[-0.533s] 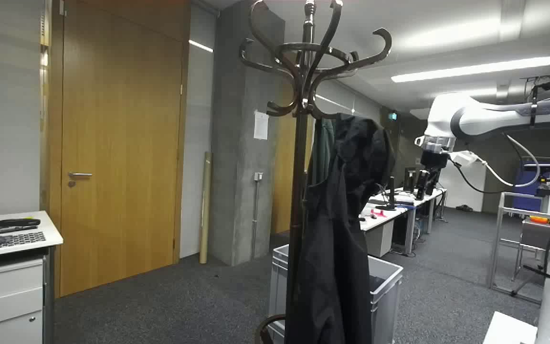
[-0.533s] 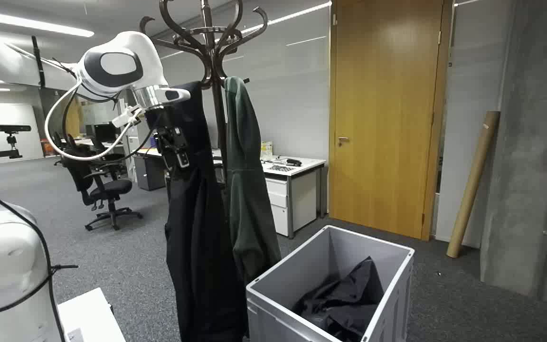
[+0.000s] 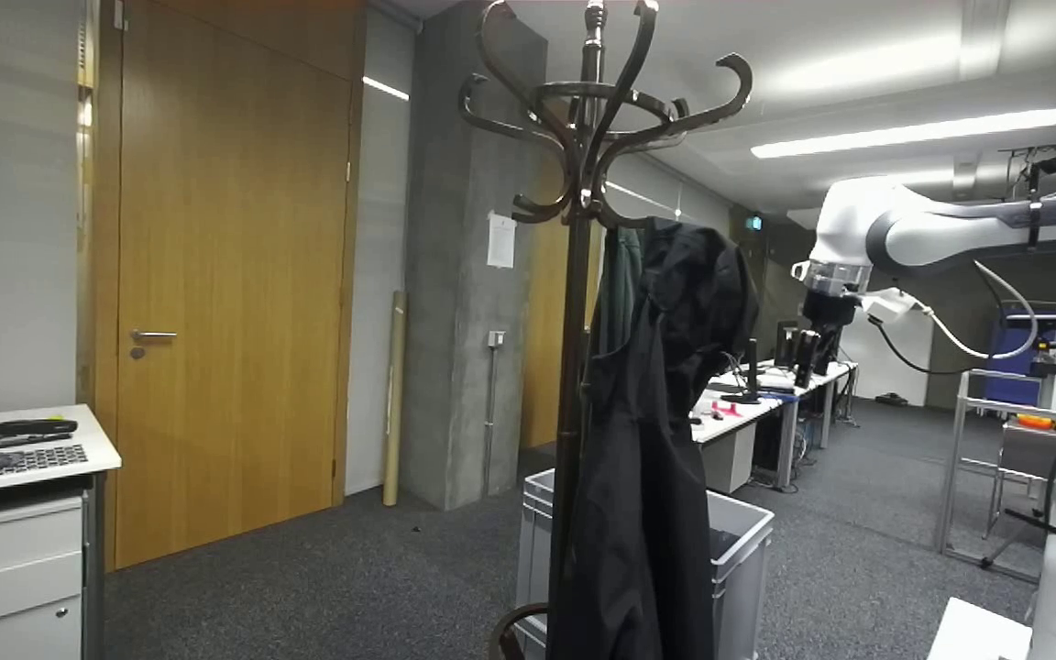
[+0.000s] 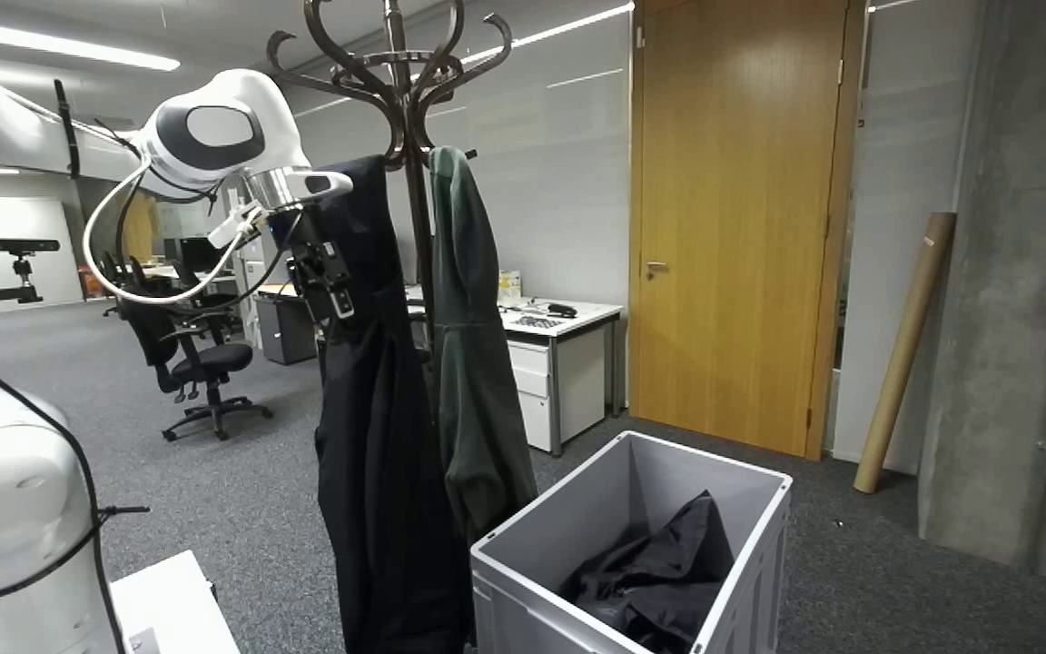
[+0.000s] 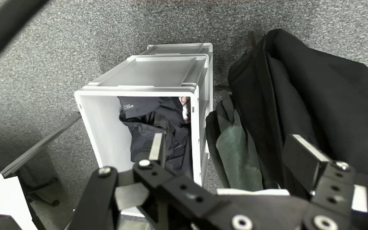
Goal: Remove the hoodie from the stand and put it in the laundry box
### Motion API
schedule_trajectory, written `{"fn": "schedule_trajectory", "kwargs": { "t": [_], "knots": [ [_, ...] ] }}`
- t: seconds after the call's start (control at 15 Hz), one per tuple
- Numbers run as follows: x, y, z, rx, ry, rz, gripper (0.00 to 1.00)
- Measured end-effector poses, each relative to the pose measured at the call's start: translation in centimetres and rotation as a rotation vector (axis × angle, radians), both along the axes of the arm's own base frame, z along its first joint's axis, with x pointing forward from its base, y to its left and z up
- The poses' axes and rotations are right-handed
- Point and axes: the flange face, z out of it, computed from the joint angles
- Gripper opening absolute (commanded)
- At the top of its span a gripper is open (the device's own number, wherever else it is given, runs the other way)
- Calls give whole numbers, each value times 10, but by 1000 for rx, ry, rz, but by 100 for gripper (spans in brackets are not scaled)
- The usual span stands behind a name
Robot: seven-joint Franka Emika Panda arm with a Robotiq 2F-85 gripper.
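Hanging at the left in an exterior view, your gripper (image 4: 330, 309) has its jaws spread wide, with nothing caught between them in the wrist view. Behind and right of it is the hoodie (image 4: 387, 427), long axis upright, on the stand (image 4: 418, 209); your next move likely turns on crossing sideways to the hood (image 3: 698, 284), which looks apart from the gripper in an exterior view, though depth is hard to read. Next come the grey-green coat (image 4: 476, 363) and, furthest right, the laundry box (image 4: 668, 486), dark cloth (image 4: 659, 572) inside. Against half a second ago, your gripper has shifted slightly left in both exterior views; the hoodie is unmoved.
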Motion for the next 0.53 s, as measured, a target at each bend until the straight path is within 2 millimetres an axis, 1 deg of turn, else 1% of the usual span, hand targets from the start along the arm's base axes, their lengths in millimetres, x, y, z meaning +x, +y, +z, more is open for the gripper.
{"fn": "schedule_trajectory", "kwargs": {
  "t": [0.13,0.27,0.4,0.53],
  "knots": [
    [-7,30,1,-30,-22,9,100],
    [-19,59,5,-51,-60,17,100],
    [-31,81,13,-53,-103,9,100],
    [-43,95,22,-35,-149,-21,100]
  ]
}}
